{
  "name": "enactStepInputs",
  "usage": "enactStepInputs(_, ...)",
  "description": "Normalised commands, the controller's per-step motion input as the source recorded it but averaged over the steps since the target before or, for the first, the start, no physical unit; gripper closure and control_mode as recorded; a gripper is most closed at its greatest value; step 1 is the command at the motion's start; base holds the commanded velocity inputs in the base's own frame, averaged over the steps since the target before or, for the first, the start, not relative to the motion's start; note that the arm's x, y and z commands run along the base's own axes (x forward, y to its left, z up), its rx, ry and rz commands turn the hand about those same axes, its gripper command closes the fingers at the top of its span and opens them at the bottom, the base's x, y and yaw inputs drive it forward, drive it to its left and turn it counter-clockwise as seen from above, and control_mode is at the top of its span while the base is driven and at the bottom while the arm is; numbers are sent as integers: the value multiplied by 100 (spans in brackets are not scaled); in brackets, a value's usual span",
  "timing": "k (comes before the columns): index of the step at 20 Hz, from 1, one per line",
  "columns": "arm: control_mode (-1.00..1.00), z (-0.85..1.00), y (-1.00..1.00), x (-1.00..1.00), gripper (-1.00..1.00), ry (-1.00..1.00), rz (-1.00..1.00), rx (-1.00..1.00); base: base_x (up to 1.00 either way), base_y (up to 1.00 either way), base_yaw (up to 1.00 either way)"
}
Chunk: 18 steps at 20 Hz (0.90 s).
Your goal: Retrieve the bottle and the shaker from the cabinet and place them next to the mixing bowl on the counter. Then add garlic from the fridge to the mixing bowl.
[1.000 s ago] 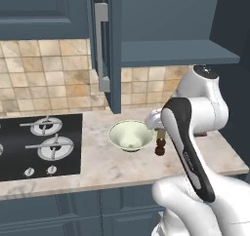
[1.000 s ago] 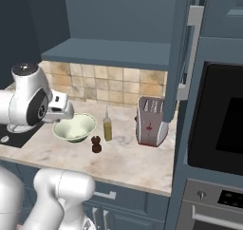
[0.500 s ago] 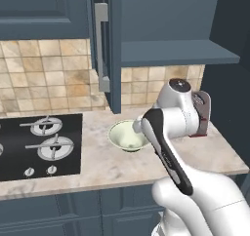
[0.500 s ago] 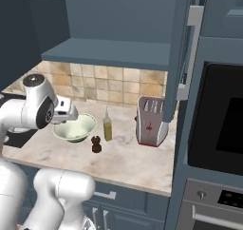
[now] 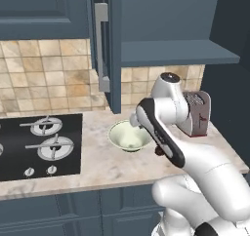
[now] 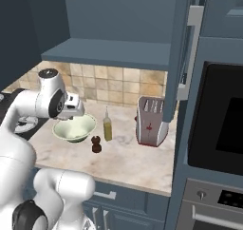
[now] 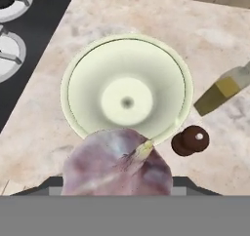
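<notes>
My gripper [image 6: 77,112] hangs just above the mixing bowl [image 7: 73,74], shut on the garlic [image 7: 117,163], a whitish bulb tinged purple that hides the fingertips in the hand view. The pale green-cream bowl [image 6: 73,128] stands empty on the beige counter [image 7: 146,15]. Close to its right are the dark brown shaker [image 7: 190,141] and the slim bottle [image 7: 222,91] of yellow-olive liquid. Both also stand beside the bowl in the right base view, the bottle [image 6: 107,126] upright behind the shaker [image 6: 96,144]. The cabinet shelf [image 5: 176,52] is bare, its door [image 5: 101,47] open.
A black hob [image 5: 39,142] lies left of the bowl [image 5: 129,136]. A red and grey knife block [image 6: 151,120] stands further right on the counter. A built-in oven [image 6: 218,124] closes off the right side, and the open cabinet door hangs above the bowl.
The arm's upper joints have swung to the right and folded in closer. The hand has stayed by the bowl with the garlic in it.
</notes>
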Motion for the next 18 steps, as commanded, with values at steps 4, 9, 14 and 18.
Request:
enactStepInputs(4, -100, -34, 0, 45, 100, 18, 0, 0, 0, 0, 0)
enactStepInputs(9, -100, -45, 0, 35, 100, 14, 0, 0, 0, 0, 0)
enactStepInputs(14, -100, -51, 0, 17, 100, 13, 0, -1, 0, 0, 0)
enactStepInputs(18, -100, -39, 0, 3, 100, 8, 0, -2, 0, 0, 0)
